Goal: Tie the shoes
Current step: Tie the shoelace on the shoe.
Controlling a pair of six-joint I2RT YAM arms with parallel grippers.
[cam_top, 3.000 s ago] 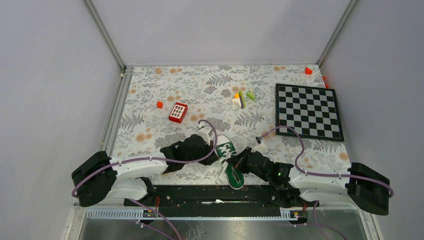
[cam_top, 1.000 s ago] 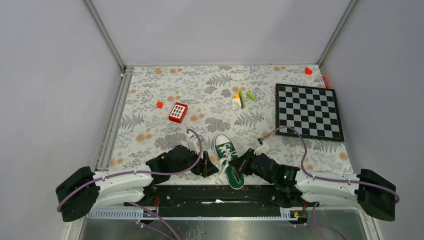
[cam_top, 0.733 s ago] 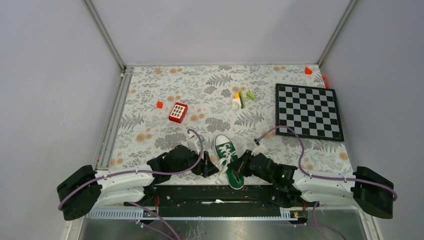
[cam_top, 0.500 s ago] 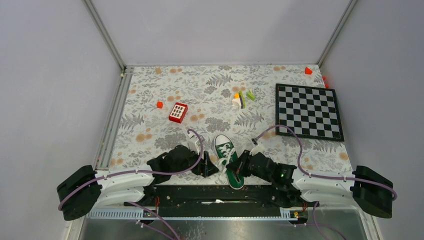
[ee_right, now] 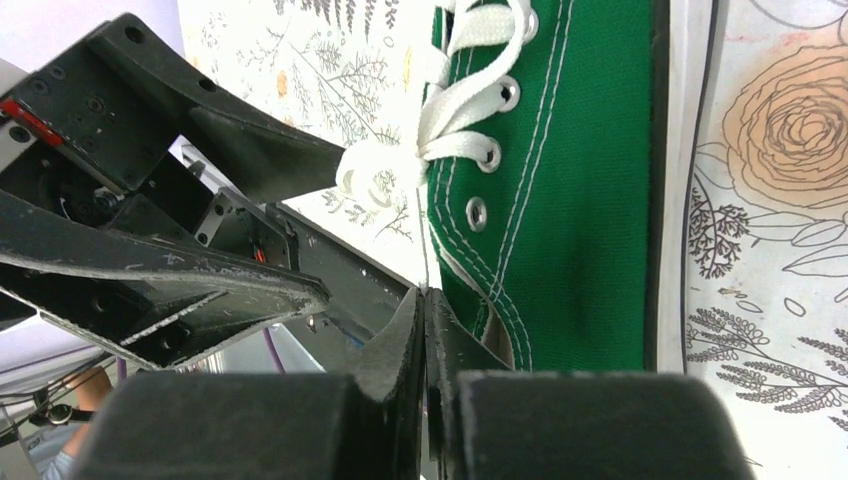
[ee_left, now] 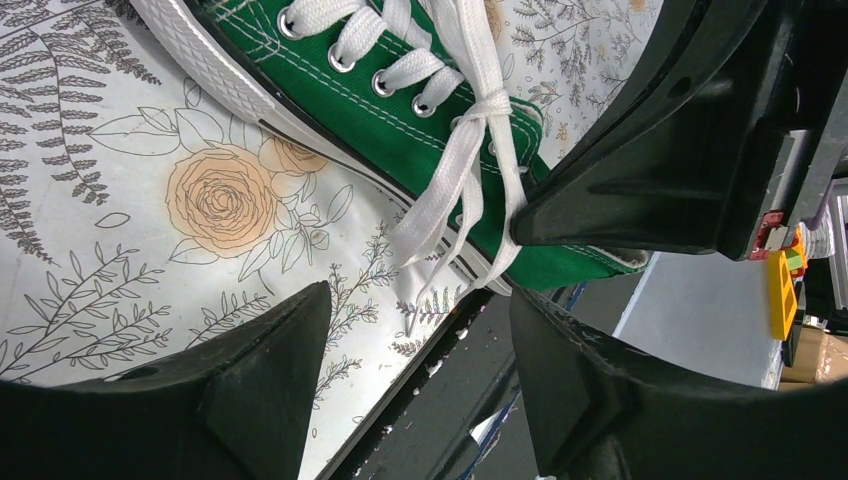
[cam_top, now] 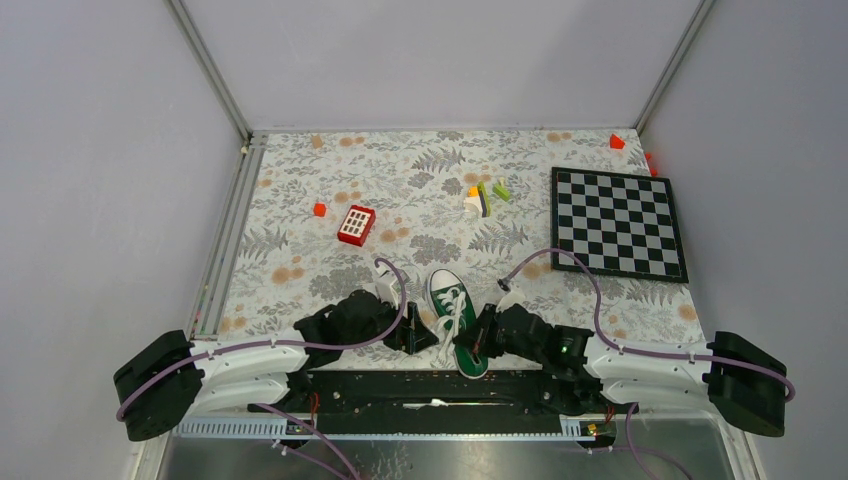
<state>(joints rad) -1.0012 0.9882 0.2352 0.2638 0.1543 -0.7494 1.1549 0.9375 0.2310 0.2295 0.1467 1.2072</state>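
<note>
On the left part of the counter [cam_top: 290, 180], a small orange block [cam_top: 319, 209] and a red-and-white keypad-like block [cam_top: 356, 225] are lying well apart from the arms. Closer to the front edge, the left end effector [cam_top: 408, 335] is sitting low, just beside the left side of the green sneaker [cam_top: 452, 305]. In the left wrist view its two fingers [ee_left: 262, 375] are standing wide apart and are gripping nothing. The loose ends of the white lace [ee_left: 455, 190] are hanging over the side of the shoe and are reaching the counter in the gap between the fingertips. The sneaker is lying in the middle of the counter, close to the front edge, between the two end effectors. Its white toe cap is pointing away from the arms and its heel is reaching the front edge. On its right side, near the heel, the right end effector [cam_top: 470, 345] is pressing its fingers together. They are pinching a thin strand of the white lace, which is running straight from the fingertips to the crossing of the laces at the top eyelets. Farther right, a cluster of small coloured blocks [cam_top: 485, 197] is lying near the far half. A chessboard [cam_top: 618, 222] is lying flat by the right wall, and a red block [cam_top: 616, 141] is sitting in the far right corner.
</note>
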